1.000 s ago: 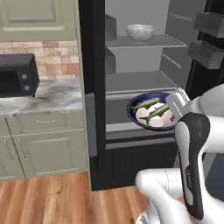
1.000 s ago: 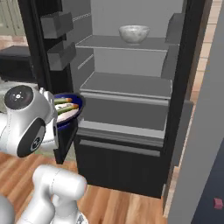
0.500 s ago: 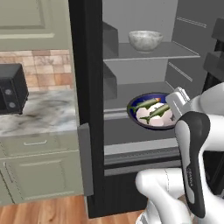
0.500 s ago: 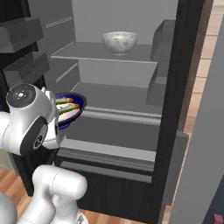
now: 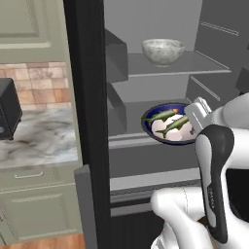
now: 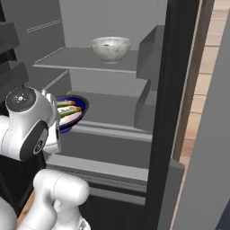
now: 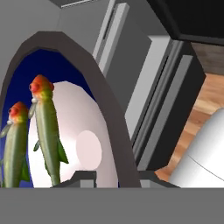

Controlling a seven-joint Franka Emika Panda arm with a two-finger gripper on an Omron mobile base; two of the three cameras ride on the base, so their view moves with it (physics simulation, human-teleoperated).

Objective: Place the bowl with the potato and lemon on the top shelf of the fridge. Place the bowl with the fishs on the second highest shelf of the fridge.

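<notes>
My gripper [image 7: 116,177] is shut on the rim of the bowl with the fishs [image 5: 170,125], a dark-grey-rimmed bowl with a deep blue inside. It hangs at the front of the second highest shelf [image 5: 131,109] of the open fridge [image 5: 87,97]. In the hand view, two greenish fishs [image 7: 46,127] lie inside the rim [image 7: 100,87]. The grey-white marbled bowl [image 5: 163,51] stands on the top shelf [image 5: 194,65], and its wall hides the potato and lemon. From the right base view the blue bowl [image 6: 72,112] peeks out from behind my arm, below the marbled bowl [image 6: 111,48].
A black microwave [image 5: 7,114] sits on the marble counter [image 5: 39,141] left of the fridge. Door bins [image 6: 9,45] hang on the left door. The fridge's right wall and door [image 6: 202,134] stand close on the right. A closed drawer front [image 5: 146,155] lies below the second shelf.
The whole picture has shifted: the base has driven closer to the fridge, which now looks larger. The blue bowl stays in my gripper, now nearer the second shelf.
</notes>
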